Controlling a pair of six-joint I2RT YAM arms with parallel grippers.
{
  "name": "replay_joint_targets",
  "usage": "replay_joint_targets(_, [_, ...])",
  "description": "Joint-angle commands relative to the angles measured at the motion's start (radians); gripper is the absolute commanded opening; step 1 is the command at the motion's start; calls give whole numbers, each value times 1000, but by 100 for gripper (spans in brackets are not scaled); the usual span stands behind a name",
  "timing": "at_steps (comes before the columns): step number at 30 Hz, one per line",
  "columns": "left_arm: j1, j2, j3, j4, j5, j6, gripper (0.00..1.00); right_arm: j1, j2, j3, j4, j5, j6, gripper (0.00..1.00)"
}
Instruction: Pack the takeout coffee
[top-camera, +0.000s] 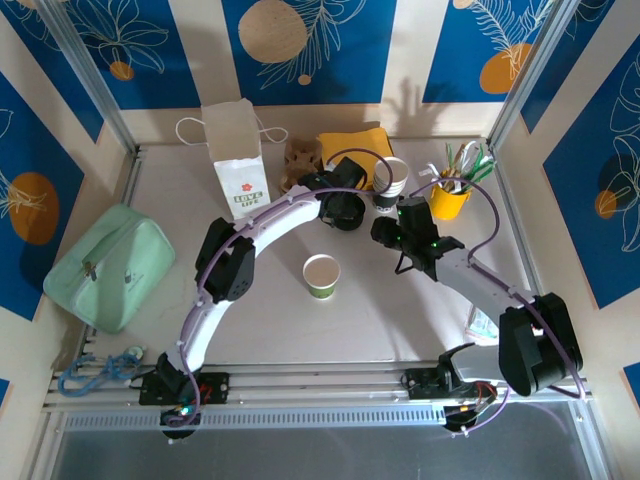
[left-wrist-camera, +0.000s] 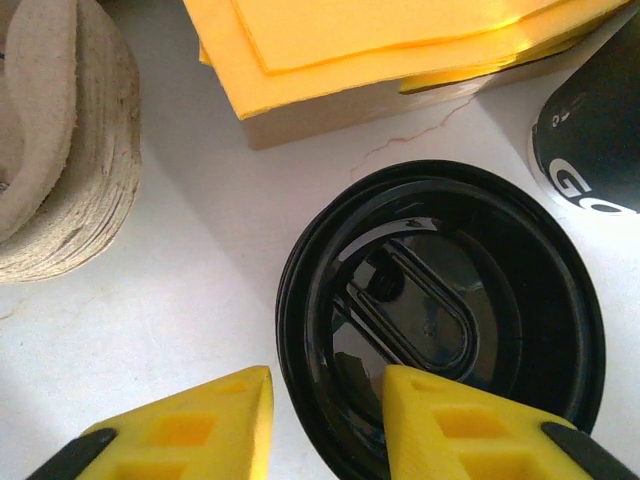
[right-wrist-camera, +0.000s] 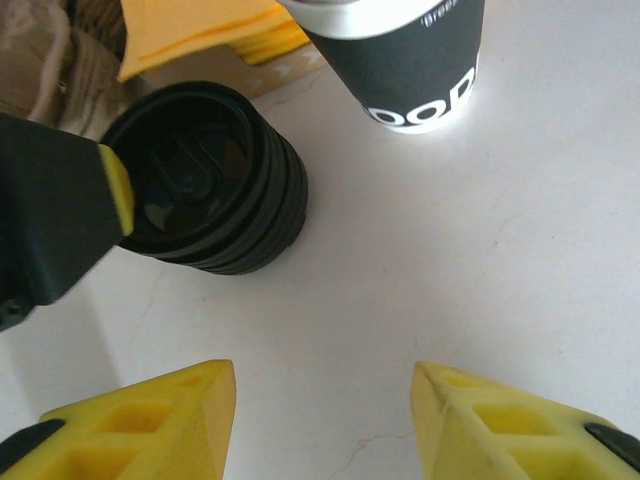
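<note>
The cup (top-camera: 321, 277) stands lidless mid-bench (top-camera: 380, 325), away from both tools, light, thin-walled, crushable, best held gently round its sides; my left tool (left-wrist-camera: 328, 382) straddles a lid (left-wrist-camera: 440, 300) rim, whether pinching I cannot say, right tool (right-wrist-camera: 325, 378) about half open.

You have a green cup (top-camera: 321, 280) with a white inside, glossy black lids (left-wrist-camera: 440, 320), and yellow napkins (left-wrist-camera: 400, 40). Your black cup (right-wrist-camera: 415, 60) carries white lettering and a white rim. The bag (top-camera: 238, 160) is white with green letters and a red flower; the pouch (top-camera: 110, 265) is mint; the mug (top-camera: 448, 203) is yellow. The walls (top-camera: 350, 50) are blue with white leaves and orange circles.
</note>
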Motion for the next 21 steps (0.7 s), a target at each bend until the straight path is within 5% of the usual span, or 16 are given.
replay_joint_targets(1, [-5,23,35,-34,-23,-3,33,-6,20,34,-7,-30,15,50])
replay_joint_targets(21, [-5,34,46,-15,-9,7,28,-6,39,53,-26,-34,11,49])
